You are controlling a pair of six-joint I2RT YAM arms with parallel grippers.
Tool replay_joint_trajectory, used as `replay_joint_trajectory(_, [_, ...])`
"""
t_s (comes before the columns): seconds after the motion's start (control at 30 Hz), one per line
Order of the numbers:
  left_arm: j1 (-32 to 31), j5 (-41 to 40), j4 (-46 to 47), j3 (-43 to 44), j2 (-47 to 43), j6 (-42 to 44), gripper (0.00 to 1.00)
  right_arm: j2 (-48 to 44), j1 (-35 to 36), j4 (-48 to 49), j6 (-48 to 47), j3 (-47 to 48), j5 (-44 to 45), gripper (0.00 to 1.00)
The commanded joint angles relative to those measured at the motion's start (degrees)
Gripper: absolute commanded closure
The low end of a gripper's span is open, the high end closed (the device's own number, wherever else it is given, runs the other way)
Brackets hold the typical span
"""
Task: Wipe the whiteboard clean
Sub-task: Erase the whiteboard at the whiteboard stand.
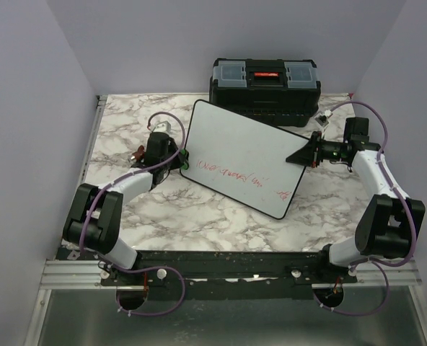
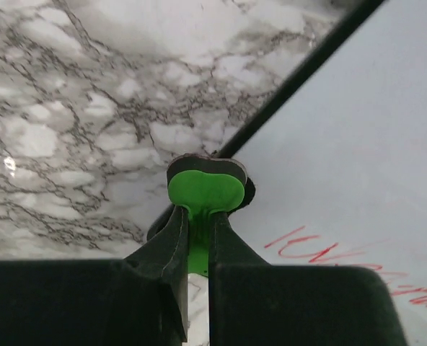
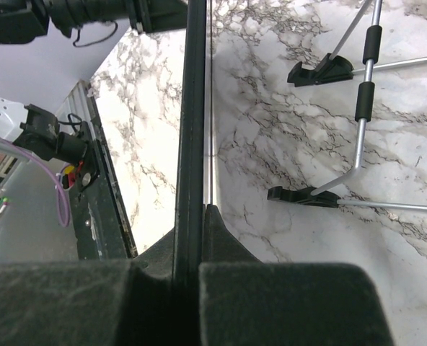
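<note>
Closest in, the left claw (image 2: 199, 223) is pressed together on a small green pad (image 2: 205, 189) at the left rim of the whiteboard (image 1: 242, 155), which sits askew mid-table (image 1: 127, 122), red writing along its near edge. The right claw (image 3: 197, 223) pinches its thin black frame. Board looks light, stiff and slick-faced, so the frame edge is the best hold

Marble-patterned table (image 1: 170, 209), plain lilac-grey walls (image 1: 199, 36), black toolbox (image 1: 265, 83) at back, lighting seemingly even

Marble-patterned table (image 1: 199, 216), whiteboard (image 1: 235, 148) across its middle, black toolbox (image 1: 265, 90) at far edge
</note>
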Motion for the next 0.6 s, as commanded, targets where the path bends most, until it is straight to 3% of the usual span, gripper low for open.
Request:
replay_joint_trajectory(0.0, [2.97,-2.85,-1.87,4.67,3.01,0.02,1.0,-0.28,2.06,-5.16,-2.34,-0.61,3.8,0.99])
replay_joint_trajectory(0.23, [1.46,2.38,0.72,3.5,3.48,1.29,1.0,-0.09,2.17,-5.73,-2.78,-0.43,3.39,0.99])
replay_joint_trajectory(0.57, [-11.16,-0.02,3.33,-3.07,4.06,-2.23,1.0,0.01,2.33,-5.77,-2.85,-0.43,3.36,0.99])
